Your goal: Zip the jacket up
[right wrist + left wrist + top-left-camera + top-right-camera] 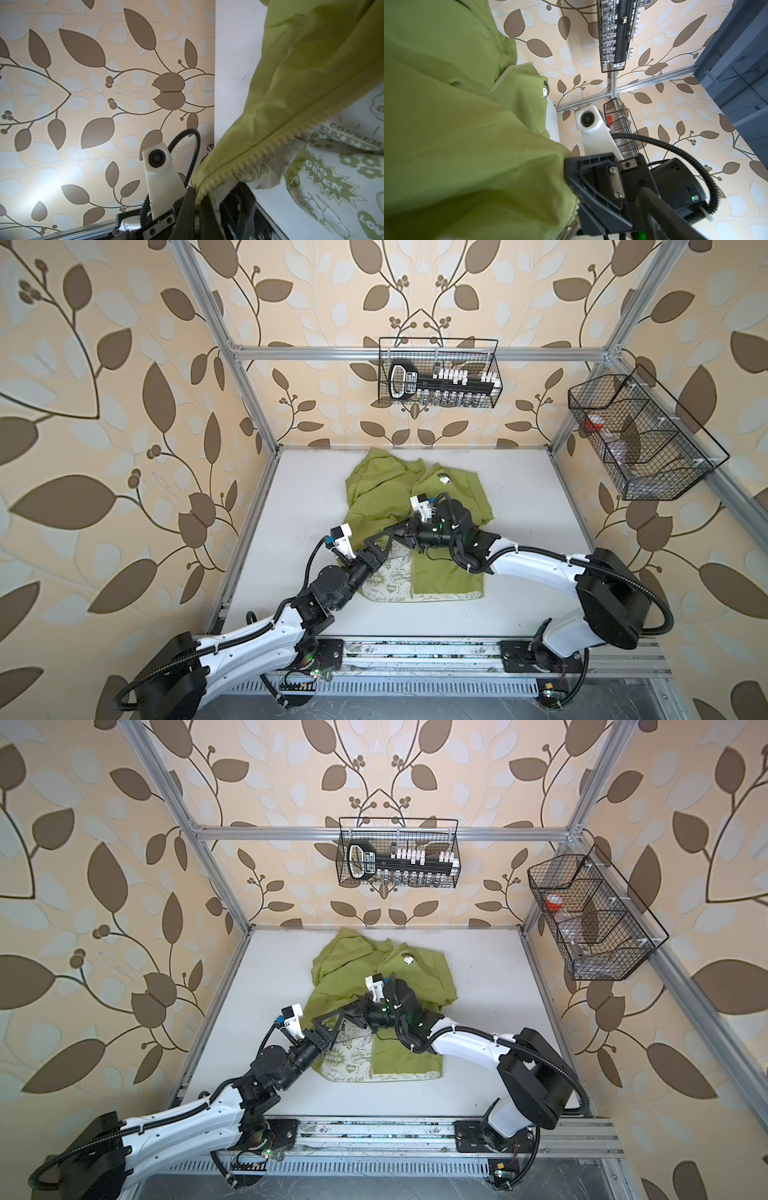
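Right claw (196, 199): clamped on the zipper (270, 145) edge of the jacket (386, 489), raised off the tabletop (540, 572) so the teeth run taut, I guess.
Left claw (337, 1026): spread wide, empty, right beside it.

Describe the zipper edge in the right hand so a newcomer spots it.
On the white table lies a lime-green jacket, front open over printed lining. The right hand is shut on one front edge: a row of pale yellow zipper teeth, unlike the plain green fabric beside it.
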Controlling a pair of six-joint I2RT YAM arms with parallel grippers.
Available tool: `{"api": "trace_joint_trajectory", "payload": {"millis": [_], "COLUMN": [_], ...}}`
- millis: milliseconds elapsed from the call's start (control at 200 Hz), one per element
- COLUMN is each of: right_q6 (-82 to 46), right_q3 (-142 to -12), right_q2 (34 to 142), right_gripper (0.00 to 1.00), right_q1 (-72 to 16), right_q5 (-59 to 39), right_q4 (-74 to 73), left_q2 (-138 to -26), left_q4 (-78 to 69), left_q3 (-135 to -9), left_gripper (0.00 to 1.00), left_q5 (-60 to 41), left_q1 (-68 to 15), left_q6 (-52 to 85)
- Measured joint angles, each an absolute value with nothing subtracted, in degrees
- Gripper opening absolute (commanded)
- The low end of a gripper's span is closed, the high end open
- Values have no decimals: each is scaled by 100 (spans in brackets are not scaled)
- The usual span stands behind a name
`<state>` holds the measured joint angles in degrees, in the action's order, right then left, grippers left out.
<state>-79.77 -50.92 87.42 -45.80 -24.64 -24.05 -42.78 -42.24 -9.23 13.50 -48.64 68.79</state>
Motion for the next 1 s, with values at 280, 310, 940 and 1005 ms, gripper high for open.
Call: {"api": "trace_joint_trajectory", "payload": {"millis": [280,310,940,1005], "right_q6": [-7795,-7773,-7428,-7428], "right_q3": [-5089,-5089,-5092,-5092], "right_q2": [8637,8637,8637,8637], "right_gripper": [0,0,0,0], "right_q1": [-4556,-4558,-4506,-4493], "right_q5": [-2443,-2440,-2331,-2331], "right_q4": [-2233,-2213,-1662,-1647], "left_q2": [-3787,-3791,-4338,-4397], "left_q4": [-3557,-3487,-3470,-3551], "left_q3": [-923,-923,-926,-928], "left_gripper": [66,64,43,43], "left_q5": [1441,1437,937,886], "left_q1": [-4864,-4864,-4864,-4864], "left_q6": [6755,6770,6914,6914]}}
